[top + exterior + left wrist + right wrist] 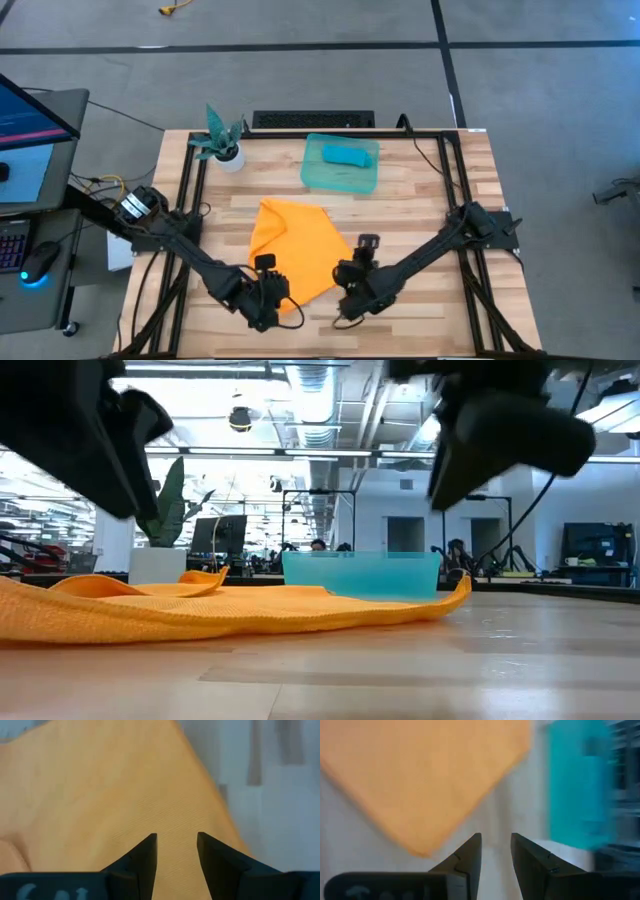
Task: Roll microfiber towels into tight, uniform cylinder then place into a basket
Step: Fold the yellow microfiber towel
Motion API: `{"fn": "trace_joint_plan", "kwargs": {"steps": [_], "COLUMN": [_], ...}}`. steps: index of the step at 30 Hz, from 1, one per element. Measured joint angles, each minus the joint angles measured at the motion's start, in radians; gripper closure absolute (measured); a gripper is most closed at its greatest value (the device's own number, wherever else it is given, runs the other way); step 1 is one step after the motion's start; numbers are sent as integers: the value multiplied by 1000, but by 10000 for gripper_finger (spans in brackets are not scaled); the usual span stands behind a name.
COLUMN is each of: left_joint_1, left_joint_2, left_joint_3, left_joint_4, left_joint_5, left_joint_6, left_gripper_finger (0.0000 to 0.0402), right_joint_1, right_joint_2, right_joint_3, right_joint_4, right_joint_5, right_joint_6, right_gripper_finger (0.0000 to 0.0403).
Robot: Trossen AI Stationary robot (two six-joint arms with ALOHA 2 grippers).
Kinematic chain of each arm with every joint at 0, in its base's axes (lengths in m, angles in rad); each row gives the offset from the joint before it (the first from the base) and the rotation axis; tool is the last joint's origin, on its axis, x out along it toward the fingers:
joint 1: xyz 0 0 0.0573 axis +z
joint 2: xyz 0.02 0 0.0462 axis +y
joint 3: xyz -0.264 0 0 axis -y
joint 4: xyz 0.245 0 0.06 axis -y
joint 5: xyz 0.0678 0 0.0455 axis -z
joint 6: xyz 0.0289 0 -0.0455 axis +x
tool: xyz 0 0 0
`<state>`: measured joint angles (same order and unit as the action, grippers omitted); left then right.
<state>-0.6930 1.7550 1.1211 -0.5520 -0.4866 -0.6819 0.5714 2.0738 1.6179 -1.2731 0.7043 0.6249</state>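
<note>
We see the table carrying the orange towel spread at its middle. The tray at the far side holds the rolled blue towel. Left gripper hovers over the towel's near corner, fingers apart, empty. Right gripper hangs just right, parted, empty.

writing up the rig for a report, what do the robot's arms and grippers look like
Both arms are dark, nearly black, built of slim jointed links, with black cables running along them. The left arm carries a pale, silvery fitting near its base. The left gripper and the right gripper each end in two black wedge-shaped fingers that taper to blunt tips. Faint pale markings show on the gripper bodies behind the fingers.
</note>
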Motion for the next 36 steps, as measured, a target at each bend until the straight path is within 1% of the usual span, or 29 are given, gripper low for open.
{"fn": "trace_joint_plan", "kwargs": {"steps": [2,4,6,9,12,15,18,20,24,26,28,31,34,36], "left_joint_1": [-22,-44,-66,-92,-108,-115,-114,-114,-114,-114,-114,-115,-116,-115], "left_joint_2": [-1,-1,-1,-1,3,32,95,134,163,163,159,156,155,155], "left_joint_3": [4,4,4,4,4,4,4,4,4,4,20,89,161,188], "left_joint_4": [22,44,64,87,122,188,260,285,273,265,211,82,-66,-102], "left_joint_5": [-16,-25,-38,-83,-144,-153,-117,-93,-68,-56,-47,-18,-14,-15], "left_joint_6": [-26,-49,-64,-70,-68,-14,63,86,45,22,17,-1,-27,-32], "left_gripper_finger": [268,268,268,268,268,268,268,268,268,268,268,268,268,268], "right_joint_1": [22,45,68,105,136,158,172,175,166,159,146,128,111,97], "right_joint_2": [-37,-83,-132,-224,-315,-389,-437,-449,-442,-430,-416,-403,-400,-400], "right_joint_3": [-20,-52,-101,-210,-340,-464,-562,-600,-629,-631,-631,-630,-630,-630], "right_joint_4": [-68,-122,-160,-156,-91,40,187,305,526,615,715,812,841,844], "right_joint_5": [75,121,133,135,135,133,131,131,122,97,59,-2,-45,-62], "right_joint_6": [65,143,219,302,340,333,233,144,-72,-184,-284,-378,-413,-414], "right_gripper_finger": [276,276,276,276,276,276,276,276,276,276,276,276,276,276]}}
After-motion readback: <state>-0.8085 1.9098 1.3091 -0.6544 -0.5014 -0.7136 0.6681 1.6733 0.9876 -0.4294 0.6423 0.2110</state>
